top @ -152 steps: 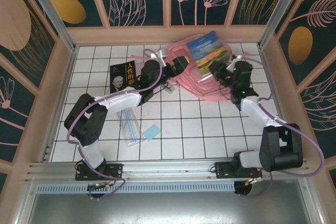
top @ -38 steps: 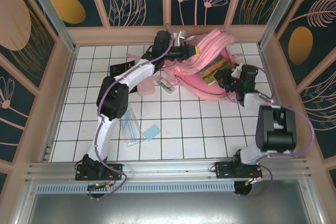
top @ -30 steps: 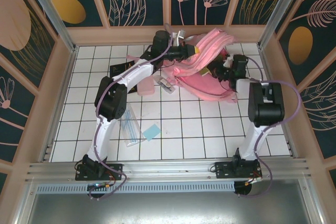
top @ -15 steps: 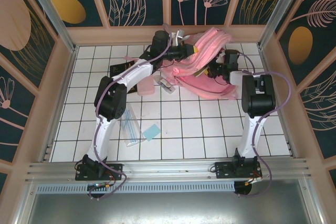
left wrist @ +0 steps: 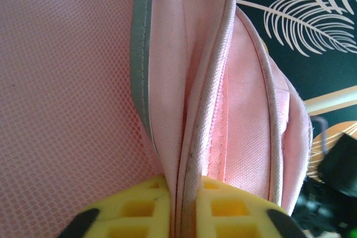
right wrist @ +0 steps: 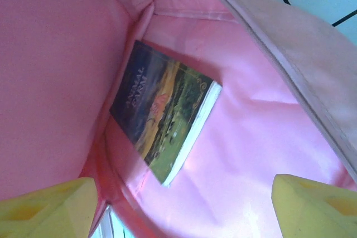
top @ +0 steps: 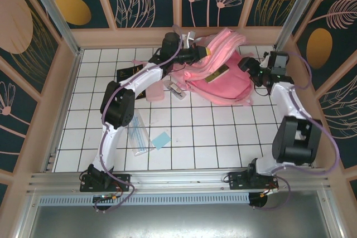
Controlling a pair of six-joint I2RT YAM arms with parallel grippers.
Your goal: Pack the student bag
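Note:
The student bag (top: 230,86) is a big soft pink backpack lying at the back of the table with its mouth held up. My left gripper (top: 207,52) is shut on the bag's zipper edge (left wrist: 192,137), and the fabric is pinched between its yellow pads (left wrist: 139,210). A paperback book (right wrist: 162,115) with a landscape cover lies inside against the pink lining (right wrist: 268,137); its edge also peeks out of the bag's mouth (top: 216,74). My right gripper (top: 249,66) stands open at the bag's right side with nothing between its fingers (right wrist: 47,207).
Partly under the left arm lies a black book (top: 128,74). A flat pink case (top: 156,92) and a small white item (top: 177,89) lie left of the bag. A clear sleeve (top: 138,135) and a blue card (top: 161,139) sit nearer the front.
My right gripper has opened and drawn back to the right, out of the bag, leaving the book inside. The left gripper has taken hold of the bag's edge.

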